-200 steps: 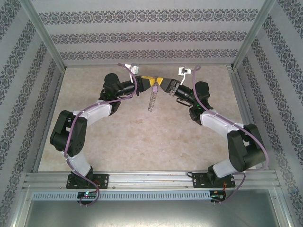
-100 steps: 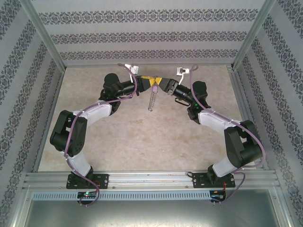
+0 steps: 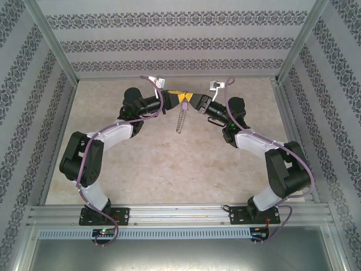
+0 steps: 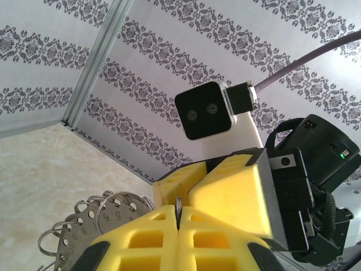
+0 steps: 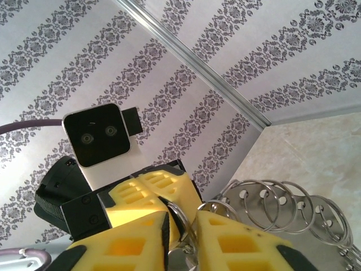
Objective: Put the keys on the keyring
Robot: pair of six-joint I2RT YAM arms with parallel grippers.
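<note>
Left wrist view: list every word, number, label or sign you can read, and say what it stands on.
"5": stamped on the nearest round perforated metal tag.
"6": stamped on the second tag behind it; this reading is less sure.
Further tags: they carry digits, but these are too blurred to read.
Black wrist camera opposite: no readable text.

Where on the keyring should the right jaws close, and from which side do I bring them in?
Pinch the keyring's top loop, right beside the left gripper, whose jaws are shut on it. Come head-on from the opposite side: that loop is pinned in place there, while the tagged rings below hang loose and would likely swing away.
</note>
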